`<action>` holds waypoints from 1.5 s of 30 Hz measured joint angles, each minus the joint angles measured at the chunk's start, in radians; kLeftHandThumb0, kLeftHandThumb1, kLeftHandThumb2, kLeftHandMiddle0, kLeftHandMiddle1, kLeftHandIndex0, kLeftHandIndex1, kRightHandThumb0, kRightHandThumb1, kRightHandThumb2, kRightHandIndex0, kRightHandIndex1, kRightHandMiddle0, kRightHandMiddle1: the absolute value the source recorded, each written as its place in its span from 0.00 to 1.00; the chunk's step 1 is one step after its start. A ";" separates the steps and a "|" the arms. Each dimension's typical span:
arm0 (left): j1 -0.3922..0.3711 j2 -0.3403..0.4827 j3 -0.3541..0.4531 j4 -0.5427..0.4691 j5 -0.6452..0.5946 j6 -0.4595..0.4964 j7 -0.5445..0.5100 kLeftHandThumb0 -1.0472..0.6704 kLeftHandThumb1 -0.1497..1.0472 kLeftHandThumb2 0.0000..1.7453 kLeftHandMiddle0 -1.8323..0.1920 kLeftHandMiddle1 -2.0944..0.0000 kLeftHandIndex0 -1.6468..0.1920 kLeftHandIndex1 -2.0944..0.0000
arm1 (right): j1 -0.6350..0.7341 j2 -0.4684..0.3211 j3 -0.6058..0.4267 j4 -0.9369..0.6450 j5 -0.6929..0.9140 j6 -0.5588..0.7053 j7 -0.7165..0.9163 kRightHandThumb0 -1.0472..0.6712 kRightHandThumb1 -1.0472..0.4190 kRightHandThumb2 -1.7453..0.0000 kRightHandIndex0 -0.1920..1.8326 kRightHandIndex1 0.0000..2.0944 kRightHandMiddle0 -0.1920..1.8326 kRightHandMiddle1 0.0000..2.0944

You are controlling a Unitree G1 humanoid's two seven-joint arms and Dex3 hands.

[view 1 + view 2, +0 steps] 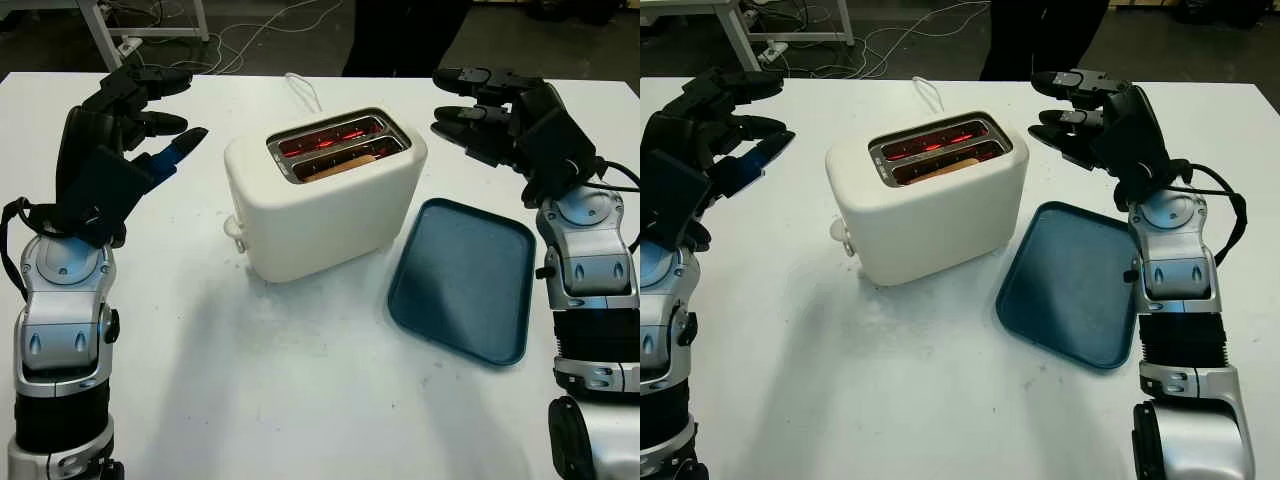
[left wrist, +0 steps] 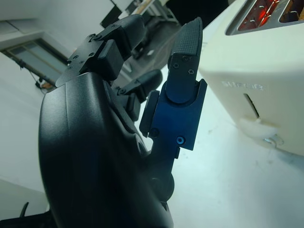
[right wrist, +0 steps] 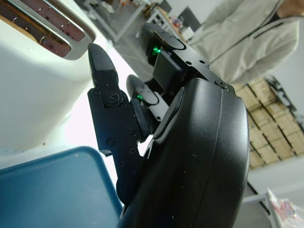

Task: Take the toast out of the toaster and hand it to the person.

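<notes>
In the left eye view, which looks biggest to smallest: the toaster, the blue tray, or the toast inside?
1. Toaster, biggest.
2. Blue tray.
3. Toast, smallest; just its top edge shows in the nearer slot.

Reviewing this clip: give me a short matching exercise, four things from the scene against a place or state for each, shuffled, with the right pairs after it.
Things:
1. toaster
2. toast
3. tray
4. person

Places or states:
A. lying flat on the table beside the toaster, on the right hand's side
B. standing at the far edge of the table
C. mid-table, slots glowing red
D. sitting low in the nearer slot

Pairs: 1-C, 2-D, 3-A, 4-B

The left hand and right hand are both open, raised on either side of the toaster.
</notes>
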 measured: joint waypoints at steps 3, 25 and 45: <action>0.000 0.000 0.000 0.000 0.000 0.000 0.000 0.33 0.89 0.05 0.72 0.55 0.67 0.71 | 0.000 0.000 0.000 0.000 0.000 0.000 0.000 0.42 0.13 1.00 0.50 0.02 0.48 0.00; 0.000 0.000 0.000 0.002 0.001 -0.003 0.001 0.33 0.89 0.05 0.72 0.55 0.67 0.71 | -0.001 0.000 0.000 -0.005 -0.001 0.002 0.000 0.43 0.13 1.00 0.50 0.02 0.48 0.00; 0.000 -0.004 0.000 -0.002 0.000 0.006 0.004 0.33 0.89 0.05 0.72 0.55 0.67 0.72 | -0.004 0.000 0.000 0.007 -0.001 0.001 0.000 0.42 0.14 1.00 0.50 0.02 0.48 0.00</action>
